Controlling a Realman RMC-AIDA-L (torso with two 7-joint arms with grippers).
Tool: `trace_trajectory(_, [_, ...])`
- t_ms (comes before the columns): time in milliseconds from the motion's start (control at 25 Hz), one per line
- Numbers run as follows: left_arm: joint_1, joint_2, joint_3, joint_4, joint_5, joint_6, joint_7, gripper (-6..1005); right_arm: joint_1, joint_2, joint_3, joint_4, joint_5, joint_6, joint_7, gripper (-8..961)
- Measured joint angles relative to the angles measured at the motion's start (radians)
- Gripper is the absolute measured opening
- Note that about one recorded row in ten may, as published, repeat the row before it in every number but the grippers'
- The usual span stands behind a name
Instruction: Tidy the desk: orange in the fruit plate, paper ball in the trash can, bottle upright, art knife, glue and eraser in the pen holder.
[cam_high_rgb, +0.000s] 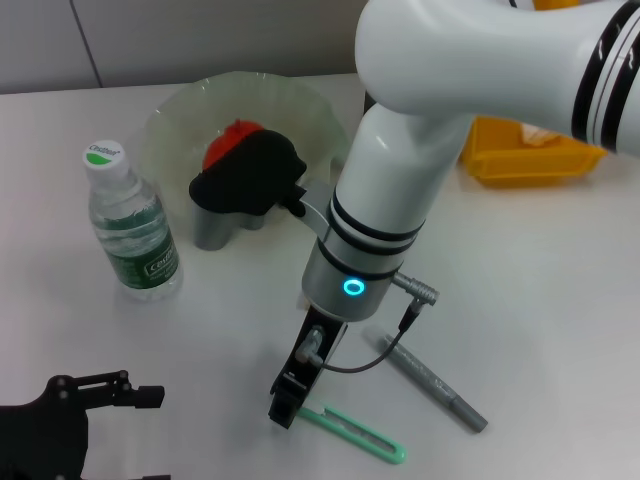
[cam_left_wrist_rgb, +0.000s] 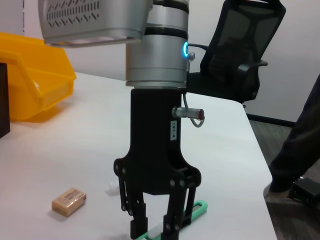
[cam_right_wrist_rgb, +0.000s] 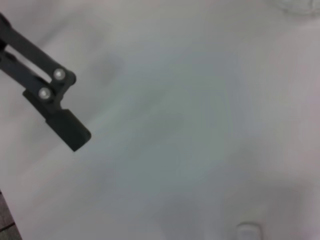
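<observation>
Two grippers show: the right gripper (cam_high_rgb: 285, 405) points straight down at the desk (cam_high_rgb: 540, 300), its fingers slightly parted and straddling one end of the green art knife (cam_high_rgb: 355, 430), which lies flat near the desk's 6 o'clock edge. A grey pen (cam_high_rgb: 430, 385) lies just beside it at 3 o'clock. The bottle (cam_high_rgb: 130, 225) stands upright at 10 o'clock, beside the fruit plate (cam_high_rgb: 165, 125). An eraser (cam_left_wrist_rgb: 69, 201) lies apart on the desk. The left gripper (cam_high_rgb: 135, 392) rests at 7 o'clock, jaws spread.

head looks down; left wrist views sideways, sharing the right gripper (cam_left_wrist_rgb: 155, 222); right wrist close, perhaps tabletop.
</observation>
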Motion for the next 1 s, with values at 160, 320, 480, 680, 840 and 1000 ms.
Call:
trace_trajectory(160, [0.0, -0.001, 0.0, 0.0, 0.001, 0.0, 0.0, 841, -0.001, 0.0, -0.01, 0.006, 0.006, 0.009, -0.001, 426])
trace_trajectory(320, [-0.011, -0.006, 0.0, 0.0, 0.02, -0.004, -0.003, 841, -0.001, 0.0, -0.01, 0.018, 0.006, 0.011, -0.001, 423])
trace_trajectory(480, [-0.013, -0.008, 0.0, 0.0, 0.024, -0.007, -0.002, 841, -0.001, 0.0, -0.01, 0.024, 0.005, 0.012, -0.001, 422])
trace_trajectory(680, [-0.015, -0.008, -0.004, 0.0, 0.024, -0.008, -0.001, 841, -0.001, 0.0, -0.027, 0.017, 0.003, 0.009, -0.016, 345])
trace_trajectory(840, [-0.015, -0.008, -0.008, 0.0, 0.024, -0.009, -0.001, 841, -0.002, 0.0, -0.027, 0.013, 0.003, 0.005, -0.024, 246])
trace_trajectory(1000, [-0.015, -0.008, -0.009, 0.0, 0.024, -0.012, -0.002, 841, -0.023, -0.009, 0.027, -0.033, -0.027, -0.036, -0.025, 175])
